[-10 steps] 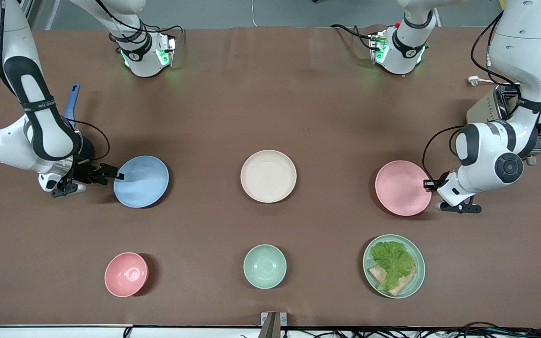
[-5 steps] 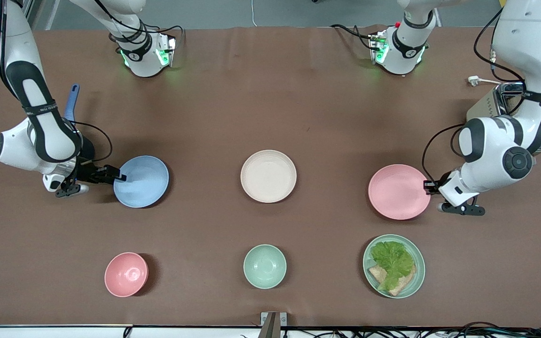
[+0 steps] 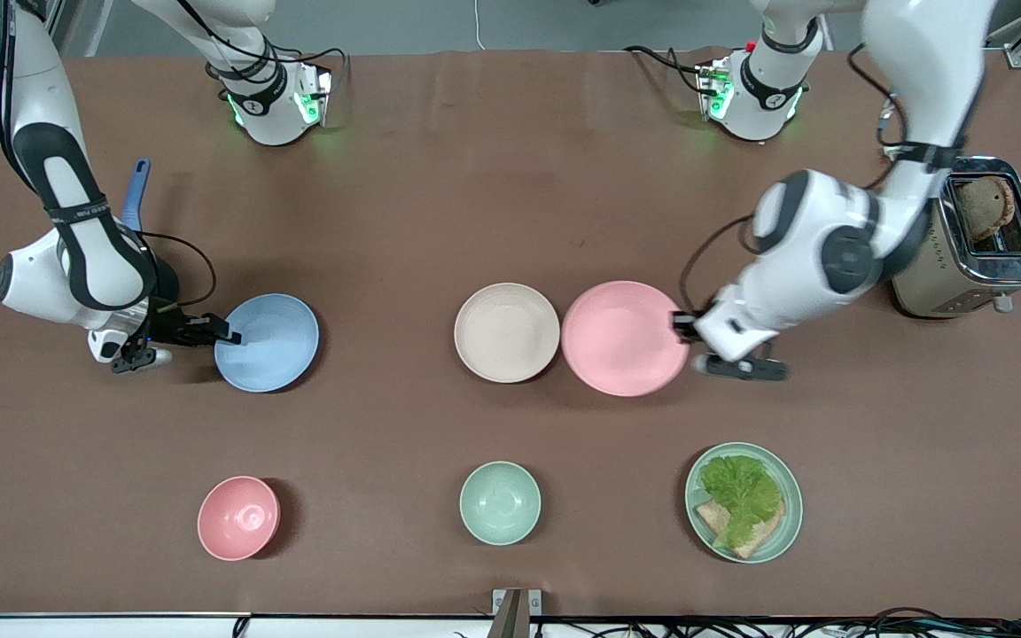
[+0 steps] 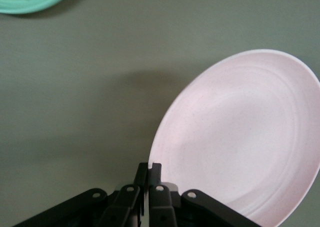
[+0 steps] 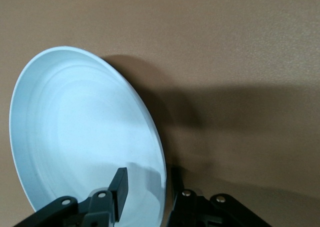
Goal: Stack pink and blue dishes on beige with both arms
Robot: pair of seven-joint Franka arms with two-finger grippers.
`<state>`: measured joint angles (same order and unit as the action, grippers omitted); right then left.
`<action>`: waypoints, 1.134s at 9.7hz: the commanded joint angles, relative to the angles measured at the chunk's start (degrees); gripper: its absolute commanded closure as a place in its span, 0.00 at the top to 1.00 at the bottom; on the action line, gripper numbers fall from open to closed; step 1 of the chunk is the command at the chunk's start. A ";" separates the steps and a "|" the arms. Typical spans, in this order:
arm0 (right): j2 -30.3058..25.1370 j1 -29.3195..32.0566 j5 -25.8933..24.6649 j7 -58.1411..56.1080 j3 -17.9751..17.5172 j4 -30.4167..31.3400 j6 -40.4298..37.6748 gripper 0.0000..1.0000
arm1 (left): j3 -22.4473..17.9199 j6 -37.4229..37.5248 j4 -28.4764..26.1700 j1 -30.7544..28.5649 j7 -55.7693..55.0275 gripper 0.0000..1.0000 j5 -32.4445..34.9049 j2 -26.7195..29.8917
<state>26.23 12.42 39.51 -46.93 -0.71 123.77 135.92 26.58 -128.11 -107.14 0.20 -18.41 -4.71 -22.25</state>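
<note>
My left tool (image 4: 149, 174) pinches the pink plate's (image 3: 624, 337) rim, carrying it just beside the beige plate (image 3: 506, 332); next it must lift over and lower. My right tool (image 5: 147, 187) straddles the blue plate's (image 3: 267, 341) rim, spread, on the desk (image 3: 510, 177), not yet clamped.

A pale pink plate (image 3: 624, 338), pale blue plate (image 3: 268, 342) and cream-beige plate (image 3: 506, 332) show plain, unpatterned, against the brown table (image 3: 510, 195).
</note>
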 commanded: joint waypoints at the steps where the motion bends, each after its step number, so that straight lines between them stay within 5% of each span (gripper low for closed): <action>1: 0.67 0.68 2.84 -1.67 -0.34 -0.63 -0.39 0.01 | -0.65 -2.41 3.24 7.14 -8.09 0.00 0.14 -6.73; 4: 0.23 0.85 3.02 -0.97 0.09 -3.52 -7.13 0.00 | -0.65 -3.99 4.13 10.44 -17.00 0.00 9.26 -10.87; 11: -10.56 -2.46 2.15 20.43 -0.17 -8.28 -22.97 0.00 | -0.91 -4.17 9.75 15.18 -22.45 0.01 12.18 -17.73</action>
<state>19.48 12.41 41.32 -32.20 -0.51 114.20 113.64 26.24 -131.83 -99.28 14.57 -39.52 5.46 -36.70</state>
